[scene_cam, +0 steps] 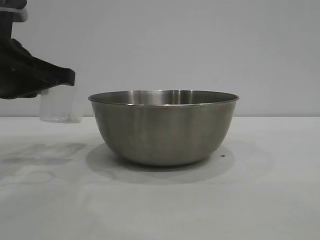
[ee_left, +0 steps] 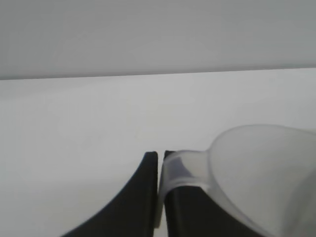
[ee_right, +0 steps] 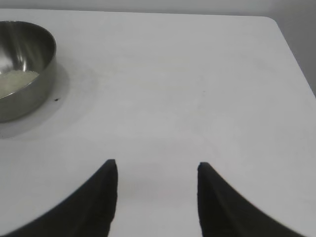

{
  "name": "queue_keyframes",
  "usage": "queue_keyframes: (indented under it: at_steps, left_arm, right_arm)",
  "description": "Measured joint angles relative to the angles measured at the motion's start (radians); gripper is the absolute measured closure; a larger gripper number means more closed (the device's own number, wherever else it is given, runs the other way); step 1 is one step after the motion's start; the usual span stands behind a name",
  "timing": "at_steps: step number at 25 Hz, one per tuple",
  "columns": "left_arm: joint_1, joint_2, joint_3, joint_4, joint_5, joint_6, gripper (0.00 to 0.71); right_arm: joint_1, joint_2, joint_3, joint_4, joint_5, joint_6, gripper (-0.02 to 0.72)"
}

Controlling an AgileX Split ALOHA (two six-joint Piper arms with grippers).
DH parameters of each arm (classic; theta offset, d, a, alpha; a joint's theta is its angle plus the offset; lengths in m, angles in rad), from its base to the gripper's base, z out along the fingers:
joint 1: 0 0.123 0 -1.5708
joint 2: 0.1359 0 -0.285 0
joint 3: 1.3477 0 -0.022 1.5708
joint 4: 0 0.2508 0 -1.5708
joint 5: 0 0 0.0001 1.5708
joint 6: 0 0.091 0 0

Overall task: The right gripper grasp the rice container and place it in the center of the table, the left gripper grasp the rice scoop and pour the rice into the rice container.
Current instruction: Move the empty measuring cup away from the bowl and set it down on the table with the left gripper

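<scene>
The left gripper (scene_cam: 67, 77) is clamped on the handle of the rice scoop (scene_cam: 60, 104), holding it upright above the table (scene_cam: 280, 200), just left of the rice container (scene_cam: 163, 127). Rice (ee_right: 17, 79) lies in the container. The right gripper (ee_right: 157, 173) hovers over bare table, fingers apart, empty.

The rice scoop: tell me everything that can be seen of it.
The rice scoop is a small measuring cup of translucent, cloudy plastic with a flat strap-like side handle. It hangs upright above the table, not resting on it, at the left of the steel rice container and apart from it. The left tool is shut on its handle, which is the only thing touching it. No rice shows through its wall, and the cup looks empty.
</scene>
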Motion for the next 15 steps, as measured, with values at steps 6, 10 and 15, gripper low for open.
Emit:
queue_keyframes:
  at_steps: [6, 10, 15]
  left_arm:
    - [0.004, 0.028, 0.0, 0.009, 0.0, -0.02, 0.71]
    - [0.023, 0.034, 0.0, 0.026, 0.0, -0.028, 0.71]
    - [0.023, 0.049, 0.0, 0.036, 0.0, -0.051, 0.71]
  right_arm:
    - [0.0, 0.0, 0.0, 0.0, 0.0, 0.0, 0.383]
    - [0.0, 0.0, 0.0, 0.0, 0.0, 0.0, 0.383]
    - [0.0, 0.0, 0.0, 0.0, 0.0, 0.0, 0.383]
